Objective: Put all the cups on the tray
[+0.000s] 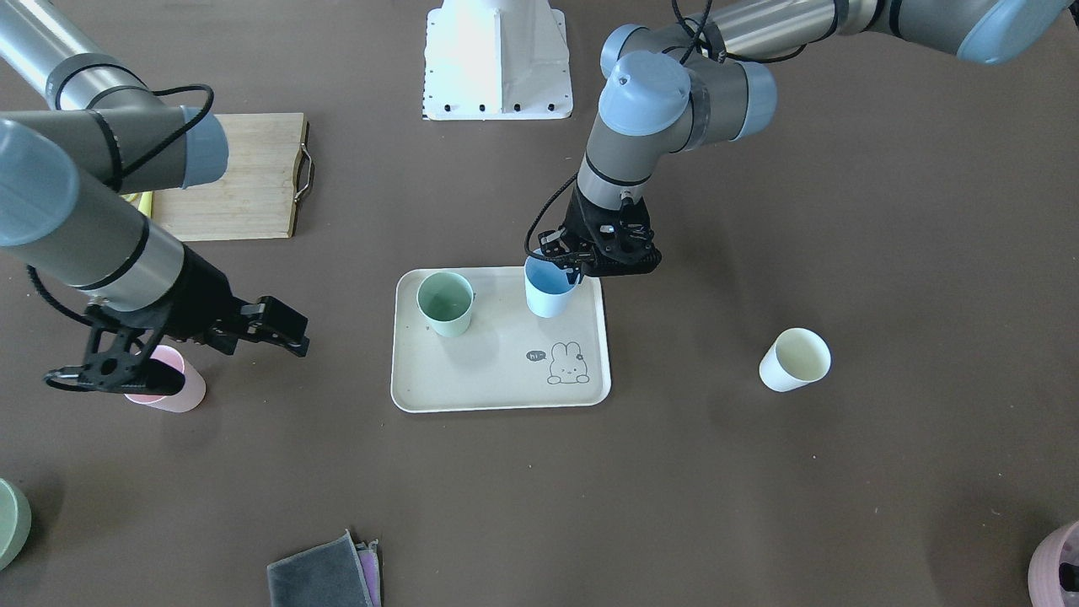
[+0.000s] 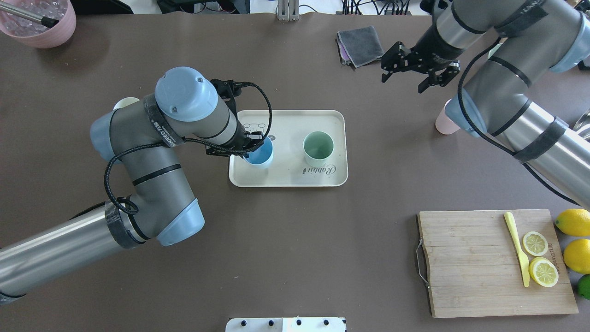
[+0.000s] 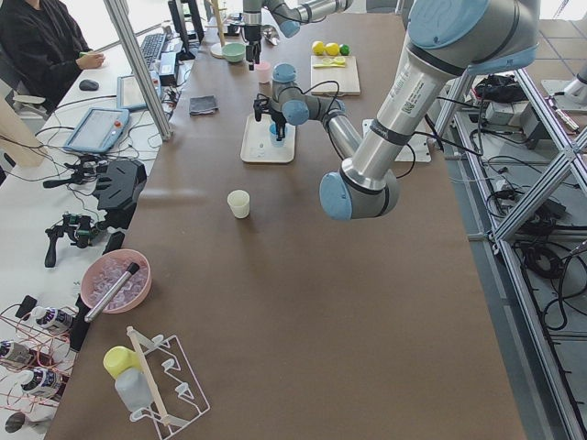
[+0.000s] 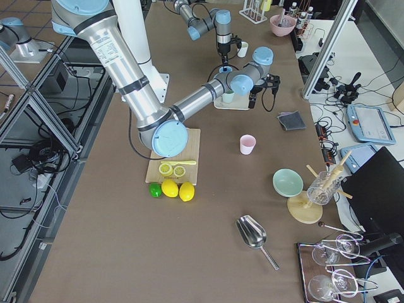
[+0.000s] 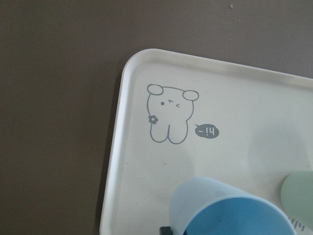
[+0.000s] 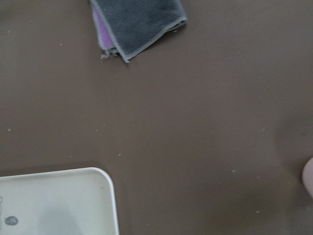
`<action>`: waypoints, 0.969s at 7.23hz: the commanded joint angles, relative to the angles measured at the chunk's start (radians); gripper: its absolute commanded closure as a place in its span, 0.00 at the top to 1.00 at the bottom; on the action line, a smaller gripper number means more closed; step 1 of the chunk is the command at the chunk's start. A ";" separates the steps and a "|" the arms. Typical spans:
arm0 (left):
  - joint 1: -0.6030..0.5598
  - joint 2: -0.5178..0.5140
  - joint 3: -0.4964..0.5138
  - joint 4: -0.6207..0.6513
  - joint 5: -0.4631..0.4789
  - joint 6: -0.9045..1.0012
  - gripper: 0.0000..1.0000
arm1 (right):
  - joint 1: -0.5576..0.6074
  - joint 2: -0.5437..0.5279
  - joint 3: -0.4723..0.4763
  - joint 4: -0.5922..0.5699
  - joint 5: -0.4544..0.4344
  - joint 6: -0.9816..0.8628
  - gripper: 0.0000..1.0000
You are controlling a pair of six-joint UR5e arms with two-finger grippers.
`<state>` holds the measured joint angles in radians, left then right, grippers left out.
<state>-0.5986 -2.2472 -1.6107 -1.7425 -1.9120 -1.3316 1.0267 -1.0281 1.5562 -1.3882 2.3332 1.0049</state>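
Observation:
The beige rabbit tray (image 2: 286, 177) lies mid-table. The sage green cup (image 2: 318, 148) stands upright on it. My left gripper (image 2: 256, 143) is shut on the rim of the light blue cup (image 2: 260, 154), which is over the tray's other half, at or just above its floor; the cup also shows in the left wrist view (image 5: 230, 210). The cream-white cup (image 1: 792, 361) stands on the table off the tray, on my left. The pink cup (image 1: 173, 388) stands on the table on my right. My right gripper (image 2: 412, 76) is open and empty, above the table near the pink cup.
A wooden cutting board (image 2: 470, 263) with lemon slices and a yellow knife lies near my right, with whole lemons (image 2: 574, 221) beside it. A folded grey cloth (image 2: 362, 44) lies at the far edge, a pink bowl (image 2: 39, 23) at the far left corner.

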 commanded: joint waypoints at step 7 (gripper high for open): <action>-0.036 0.006 -0.156 0.180 -0.002 0.092 0.98 | 0.112 -0.173 -0.048 -0.144 -0.058 -0.414 1.00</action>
<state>-0.6095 -2.2448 -1.7043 -1.6369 -1.9111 -1.2819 1.1668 -1.2002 1.5137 -1.5351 2.2806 0.5798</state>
